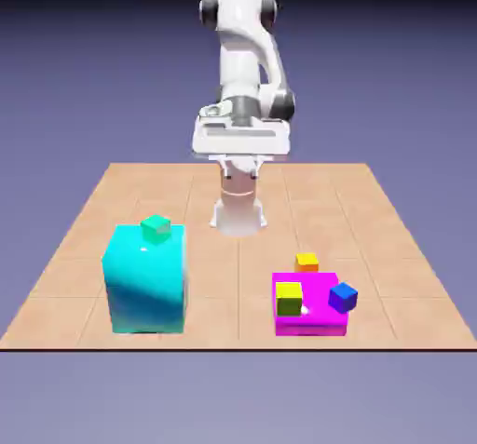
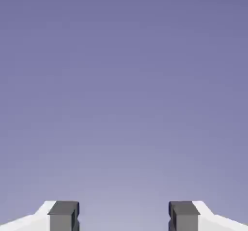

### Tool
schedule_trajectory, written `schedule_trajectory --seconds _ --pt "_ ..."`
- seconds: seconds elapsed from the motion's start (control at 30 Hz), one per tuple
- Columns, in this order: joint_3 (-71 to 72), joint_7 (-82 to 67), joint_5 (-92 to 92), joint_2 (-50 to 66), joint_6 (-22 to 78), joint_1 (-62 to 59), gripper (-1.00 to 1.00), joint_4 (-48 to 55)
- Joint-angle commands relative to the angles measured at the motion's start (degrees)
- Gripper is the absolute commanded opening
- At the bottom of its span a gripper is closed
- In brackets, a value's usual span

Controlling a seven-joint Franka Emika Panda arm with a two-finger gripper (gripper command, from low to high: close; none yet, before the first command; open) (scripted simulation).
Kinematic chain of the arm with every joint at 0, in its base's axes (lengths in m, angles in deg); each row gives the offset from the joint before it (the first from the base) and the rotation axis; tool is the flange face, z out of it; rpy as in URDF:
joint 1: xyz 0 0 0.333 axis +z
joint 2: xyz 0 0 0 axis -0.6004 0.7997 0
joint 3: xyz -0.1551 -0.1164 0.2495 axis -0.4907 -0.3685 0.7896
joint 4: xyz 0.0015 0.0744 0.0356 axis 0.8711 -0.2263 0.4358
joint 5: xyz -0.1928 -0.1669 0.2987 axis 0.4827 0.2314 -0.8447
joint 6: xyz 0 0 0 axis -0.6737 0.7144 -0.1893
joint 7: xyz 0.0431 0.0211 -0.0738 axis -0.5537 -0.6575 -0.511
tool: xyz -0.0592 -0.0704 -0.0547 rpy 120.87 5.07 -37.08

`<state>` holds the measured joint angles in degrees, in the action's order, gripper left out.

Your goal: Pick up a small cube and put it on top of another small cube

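Nearest the camera, on the table [image 1: 84, 247], a flat magenta block [image 1: 321, 304] is seen, and it is taken as the landmark. A small yellow cube [image 1: 290, 298] rests on its top at the exterior view's left edge, and a small blue cube [image 1: 342, 296] sits tilted on its top at the opposite edge. Just behind the block, a small orange cube [image 1: 307, 262] lies on the table. Well apart from the block, toward the exterior view's left, a tall cyan block [image 1: 144, 279] is placed, with a small green cube [image 1: 156, 228] on its top.

Farthest from the block, the gripper [image 1: 238, 174] is held high near the arm's base; in the hand view its fingertips [image 2: 63, 214] are spread wide with nothing between them, and only backdrop is shown.

The small cubes are judged light, rigid and smooth-faced. The orange one, standing free on the table, is probably easiest to take, by two opposite flat sides at mid-height. The yellow cube's level top is judged a fair resting place.
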<state>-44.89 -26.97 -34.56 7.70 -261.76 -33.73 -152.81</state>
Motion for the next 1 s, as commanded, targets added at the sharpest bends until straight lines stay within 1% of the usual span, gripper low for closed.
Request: schedule_trajectory --seconds 0.0,0.4,0.43,0.47,0.73,0.77,0.8,0.97 --pt "0.3 1.62 -0.63 2.08 1.28 2.06 0.0 -0.24" --pt "3.88 21.02 -8.19 27.0 16.68 26.79 0.0 -3.12" --pt "3.98 21.56 -8.4 27.7 17.11 27.48 0.0 -3.21" --pt "3.98 21.56 -8.4 27.7 17.11 27.48 0.0 -3.21" --pt "6.43 19.08 -11.39 43.79 2.67 26.16 0.0 -1.53" --pt "6.43 19.08 -11.39 43.79 2.67 26.16 -1.0 -1.53" --pt "6.43 19.08 -11.39 43.79 2.67 26.16 -1.0 -1.53" --pt "4.85 20.68 -9.46 33.42 11.98 27.01 -1.0 -2.61"
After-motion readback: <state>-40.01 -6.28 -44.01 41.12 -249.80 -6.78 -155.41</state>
